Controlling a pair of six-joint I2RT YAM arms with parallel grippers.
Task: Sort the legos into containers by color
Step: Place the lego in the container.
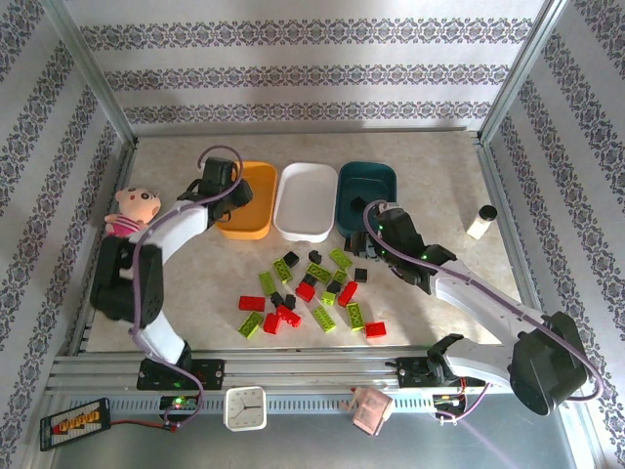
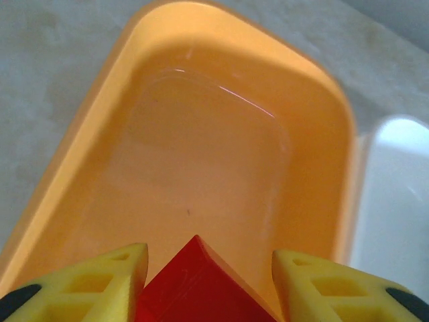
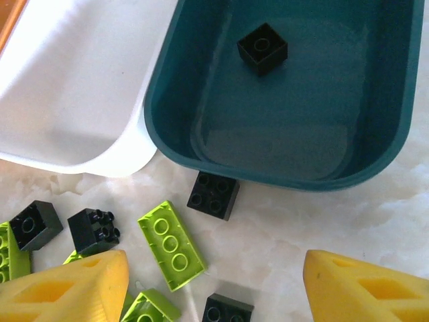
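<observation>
**Red brick [image 2: 198,290] held over the orange tray [image 2: 315,134]**

The left claw [image 2: 208,268] is clenched on the red brick above the orange tray. The right claw [image 3: 214,288] hangs released over the counter [image 3: 322,221], just beside the teal tray [image 3: 375,100], which holds one black brick [image 3: 262,47]. Loose bricks [image 1: 312,293] lie scattered in front of the trays.

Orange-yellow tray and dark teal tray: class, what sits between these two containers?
The white tray sits between the orange-yellow tray and the dark teal tray, the three standing in a row, as the top external view shows.
</observation>
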